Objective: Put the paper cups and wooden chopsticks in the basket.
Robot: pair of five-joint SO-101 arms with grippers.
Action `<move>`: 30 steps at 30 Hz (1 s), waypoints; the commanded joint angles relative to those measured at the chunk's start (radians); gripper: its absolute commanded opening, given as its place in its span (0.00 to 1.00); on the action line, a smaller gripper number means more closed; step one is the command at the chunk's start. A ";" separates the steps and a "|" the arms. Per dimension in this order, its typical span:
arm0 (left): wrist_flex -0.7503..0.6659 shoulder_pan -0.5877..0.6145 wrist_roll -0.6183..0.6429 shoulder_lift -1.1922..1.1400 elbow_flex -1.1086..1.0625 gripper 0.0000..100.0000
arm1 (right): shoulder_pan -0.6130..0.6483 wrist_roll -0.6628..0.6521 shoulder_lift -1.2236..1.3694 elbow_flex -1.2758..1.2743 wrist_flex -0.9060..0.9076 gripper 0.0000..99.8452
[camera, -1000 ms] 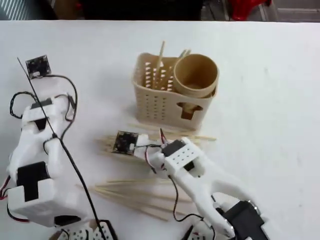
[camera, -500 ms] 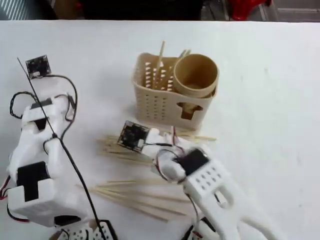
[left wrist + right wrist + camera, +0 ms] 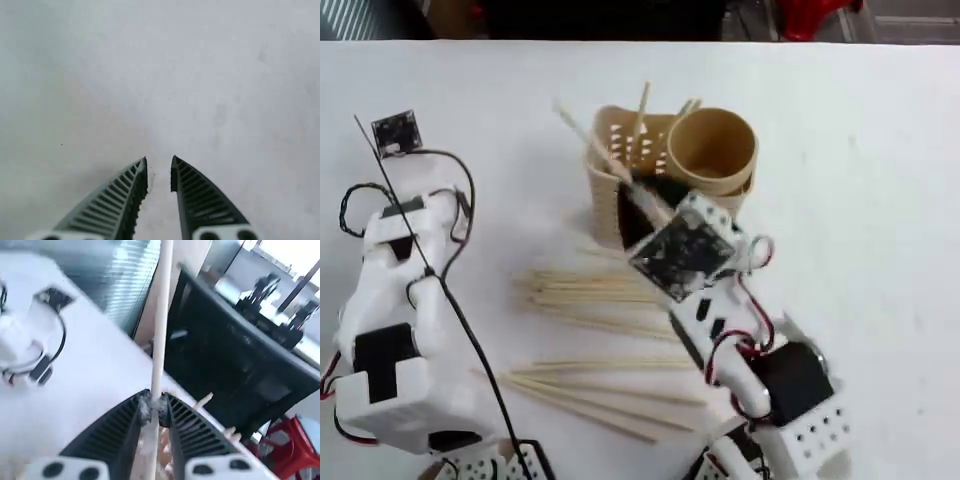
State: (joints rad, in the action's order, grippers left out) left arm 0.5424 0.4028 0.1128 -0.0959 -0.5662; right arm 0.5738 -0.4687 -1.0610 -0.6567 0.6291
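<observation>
High view: I see my right arm (image 3: 715, 300) over the front wall of the basket (image 3: 603, 210), with the held chopstick (image 3: 588, 140) slanting up across it. A paper cup (image 3: 710, 150) sits inside, and loose chopsticks (image 3: 590, 292) lie on the surface (image 3: 860, 150).

Left wrist view: my left claw (image 3: 159, 172) hangs released, narrowly parted, above the bare surface.

Right wrist view: my right claw (image 3: 157, 407) is clenched on the held chopstick.
</observation>
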 commanded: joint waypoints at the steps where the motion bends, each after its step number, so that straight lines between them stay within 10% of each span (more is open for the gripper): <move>1: -0.005 -0.012 0.006 0.002 0.048 0.10 | -0.005 0.011 0.143 0.149 -0.183 0.02; 11: -0.005 -0.013 0.006 0.002 0.048 0.10 | -0.012 0.035 0.625 0.562 -0.252 0.02; 16: -0.005 -0.013 0.006 0.002 0.049 0.10 | -0.076 0.287 0.665 0.532 -0.291 0.02; 30: -0.005 -0.013 0.006 0.002 0.049 0.10 | -0.150 0.293 0.661 0.407 -0.295 0.02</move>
State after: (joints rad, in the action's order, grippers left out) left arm 0.5424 0.4043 0.1128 -0.0959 -0.5662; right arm 0.4327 -0.1834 -0.3890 -0.2578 0.3222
